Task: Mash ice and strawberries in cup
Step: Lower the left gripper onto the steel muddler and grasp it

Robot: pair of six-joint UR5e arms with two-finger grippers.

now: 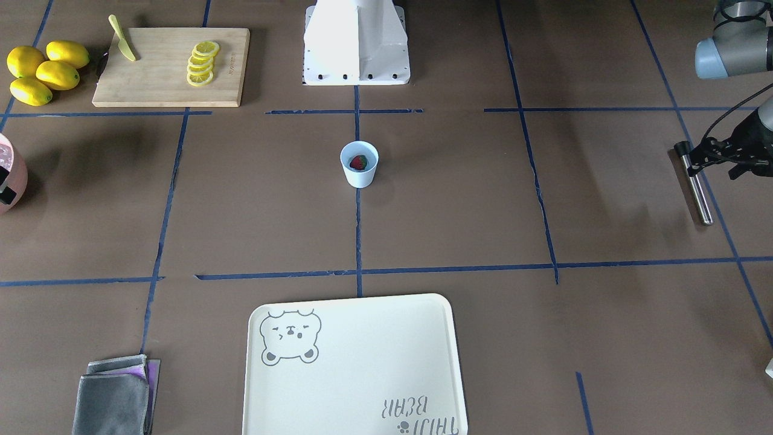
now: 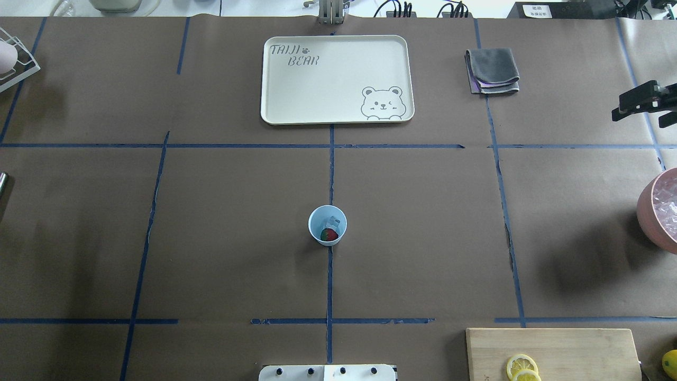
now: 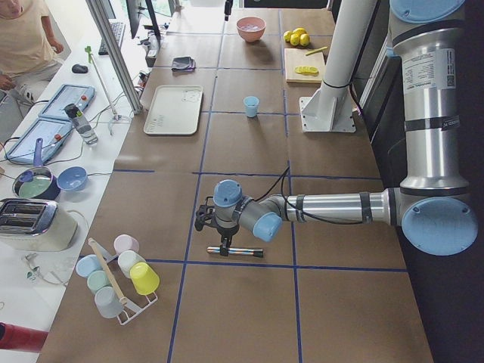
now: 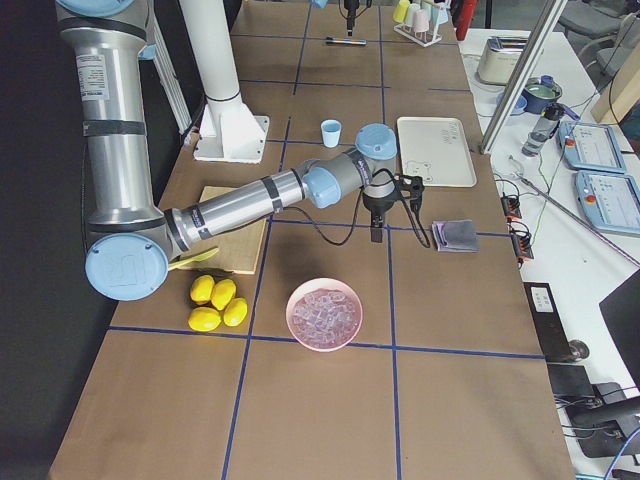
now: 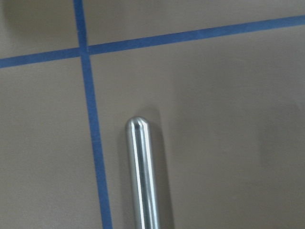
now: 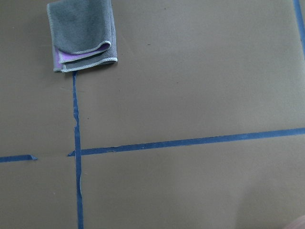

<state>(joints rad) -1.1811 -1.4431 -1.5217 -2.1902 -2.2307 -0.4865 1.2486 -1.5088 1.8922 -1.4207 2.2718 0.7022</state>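
Note:
The pale-blue cup (image 1: pixel 359 172) stands upright near the table's middle, also in the overhead view (image 2: pixel 317 222). Inside it lie a red strawberry (image 2: pixel 329 235) and a clear piece of ice (image 2: pixel 332 220). My left gripper (image 1: pixel 694 162) is down at one end of a steel rod (image 1: pixel 699 199) that lies flat on the table far to the robot's left. The rod shows in the left wrist view (image 5: pixel 140 176). The jaws do not grip it. My right gripper (image 2: pixel 642 106) hangs open and empty far to the right, near the folded cloth.
A white bear tray (image 2: pixel 328 79) lies beyond the cup. A grey cloth (image 2: pixel 492 70) is beside it. A pink bowl of ice (image 2: pixel 661 211), a cutting board (image 1: pixel 163 78) with lemon slices (image 1: pixel 202 62), a knife (image 1: pixel 122 39) and whole lemons (image 1: pixel 42 72) are on the robot's right.

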